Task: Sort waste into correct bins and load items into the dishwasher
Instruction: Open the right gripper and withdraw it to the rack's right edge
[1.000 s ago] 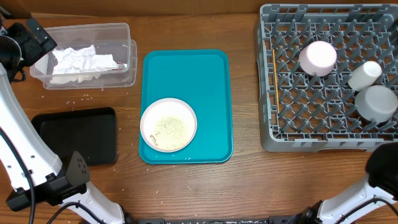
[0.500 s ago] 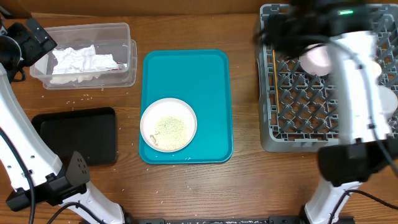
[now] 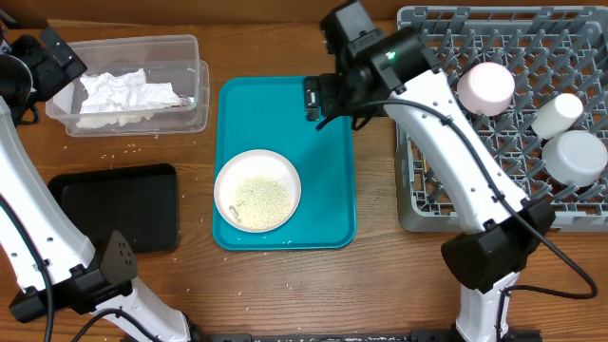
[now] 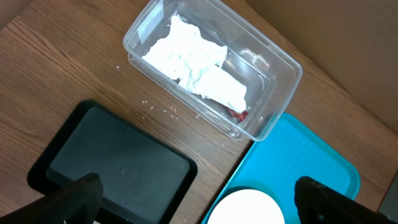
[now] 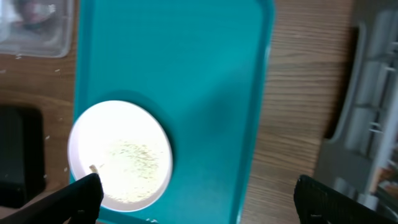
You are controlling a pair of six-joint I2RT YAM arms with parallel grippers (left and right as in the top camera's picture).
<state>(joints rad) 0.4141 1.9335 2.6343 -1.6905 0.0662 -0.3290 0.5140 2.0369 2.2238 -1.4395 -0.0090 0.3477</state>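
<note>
A white plate (image 3: 226, 179) with rice-like crumbs (image 3: 258, 196) sits at the near end of the teal tray (image 3: 275, 114). My right gripper (image 3: 318, 99) hangs open over the tray's far right part; in the right wrist view its jaws (image 5: 205, 199) stand wide apart above the tray, with the plate (image 5: 124, 115) at the left finger. The clear tub (image 3: 195, 57) holds crumpled napkins (image 3: 119, 92) and a red-and-white wrapper (image 4: 237, 114). My left gripper (image 3: 46, 59) is open and empty, high beside the tub. The grey dish rack (image 3: 408, 204) holds a pink dish (image 3: 485, 87), a cup (image 3: 557, 114) and a bowl (image 3: 579, 157).
The shallow black tray (image 3: 119, 204) lies at the near left, below the tub. Loose crumbs (image 3: 123, 149) dot the wood between them. My right arm (image 3: 446, 142) slants across the rack's left edge. Bare wood separates the teal tray from the rack.
My right arm has swung in over the rack and then left, and now hangs over the teal tray. The left arm and all objects have stayed put.
</note>
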